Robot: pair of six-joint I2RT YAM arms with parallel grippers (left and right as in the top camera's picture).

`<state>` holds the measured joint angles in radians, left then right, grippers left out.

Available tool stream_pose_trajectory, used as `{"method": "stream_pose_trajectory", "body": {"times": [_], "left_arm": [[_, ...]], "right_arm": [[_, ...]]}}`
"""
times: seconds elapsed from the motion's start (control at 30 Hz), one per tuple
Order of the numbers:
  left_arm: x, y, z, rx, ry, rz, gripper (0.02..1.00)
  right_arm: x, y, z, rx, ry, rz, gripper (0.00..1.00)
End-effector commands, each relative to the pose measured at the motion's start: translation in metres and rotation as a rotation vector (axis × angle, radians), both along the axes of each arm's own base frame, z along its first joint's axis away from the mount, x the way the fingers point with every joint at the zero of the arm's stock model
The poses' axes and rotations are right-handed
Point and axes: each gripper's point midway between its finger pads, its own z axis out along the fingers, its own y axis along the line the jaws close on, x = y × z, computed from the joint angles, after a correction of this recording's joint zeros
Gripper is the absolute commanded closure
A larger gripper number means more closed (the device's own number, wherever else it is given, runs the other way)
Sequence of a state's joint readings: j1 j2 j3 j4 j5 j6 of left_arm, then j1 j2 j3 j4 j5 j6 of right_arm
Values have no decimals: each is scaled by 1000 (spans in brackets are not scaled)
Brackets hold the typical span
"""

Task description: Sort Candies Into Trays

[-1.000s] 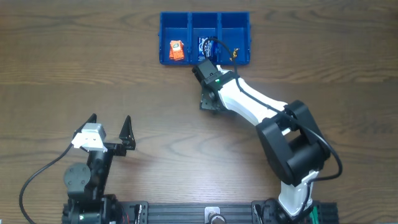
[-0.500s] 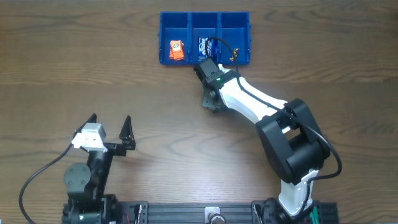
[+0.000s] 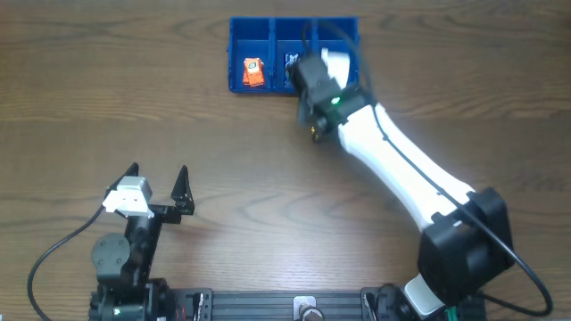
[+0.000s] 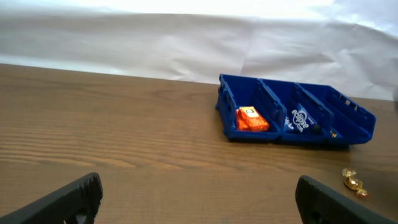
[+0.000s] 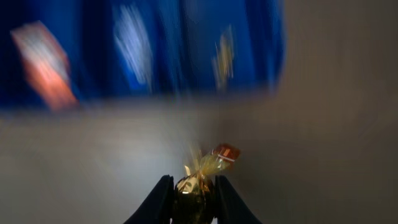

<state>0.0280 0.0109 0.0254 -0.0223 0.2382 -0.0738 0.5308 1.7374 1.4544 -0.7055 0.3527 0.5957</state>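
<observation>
The blue three-compartment tray (image 3: 239,36) stands at the far edge of the table. An orange candy (image 3: 253,71) lies in its left compartment and a blue candy (image 4: 300,118) in the middle one. A small gold piece (image 4: 334,132) sits in the right compartment. My right gripper (image 3: 314,131) hangs just in front of the tray, shut on a gold-wrapped candy (image 5: 208,163). In the left wrist view a gold candy (image 4: 353,182) shows by the table near the tray's right end; I cannot tell whether it is the held one. My left gripper (image 3: 158,172) stands open near its base.
The wooden table (image 3: 107,98) is bare to the left and in the middle. The right arm (image 3: 401,174) stretches diagonally from its base to the tray's front. White paper (image 4: 124,43) covers the wall behind the table.
The right arm has lifted off the table in front of the tray and swung up and right toward the tray, stretching out. The left arm has not moved.
</observation>
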Motion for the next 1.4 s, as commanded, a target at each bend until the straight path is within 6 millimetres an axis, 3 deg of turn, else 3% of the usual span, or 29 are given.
{"method": "stream_pose_trajectory", "body": {"times": [0.03,0.1,0.23,0.33,0.5,0.53,0.57,0.63,0.67,0.77,0.83,0.9,0.97,1.07,1.23,1.4], "left_arm": [[-1,-5,-16,3,45,-29,20],[-1,-5,-16,3,45,-29,20],[-1,-5,-16,3,45,-29,20],[-1,-5,-16,3,45,-29,20],[-1,-5,-16,3,45,-29,20],[-1,-5,-16,3,45,-29,20],[-1,-5,-16,3,45,-29,20],[-1,-5,-16,3,45,-29,20],[-1,-5,-16,3,45,-29,20],[-1,-5,-16,3,45,-29,20],[-1,-5,-16,3,45,-29,20],[-1,-5,-16,3,45,-29,18],[-1,-5,-16,3,45,-29,20],[-1,-5,-16,3,45,-29,20],[-1,-5,-16,3,45,-29,20],[-1,-5,-16,3,45,-29,20]], "right_arm": [[75,-30,74,-103,-314,7,860],[97,-34,74,-124,-367,16,860],[128,-42,39,-177,-373,20,860],[138,-42,16,-182,-357,18,860],[143,-44,5,-179,-348,16,853],[143,-44,5,-178,-348,18,715],[143,-43,5,-175,-349,20,492],[144,-39,5,-159,-348,37,139],[143,-36,4,-146,-346,52,1],[138,-32,17,-147,-349,58,1],[128,-31,54,-140,-373,62,1],[105,-27,85,-117,-368,67,1],[65,-19,90,-55,-282,38,1],[17,-3,44,-19,-60,21,1],[-22,13,-60,8,165,7,1],[-36,5,-102,3,237,-17,1]]}}
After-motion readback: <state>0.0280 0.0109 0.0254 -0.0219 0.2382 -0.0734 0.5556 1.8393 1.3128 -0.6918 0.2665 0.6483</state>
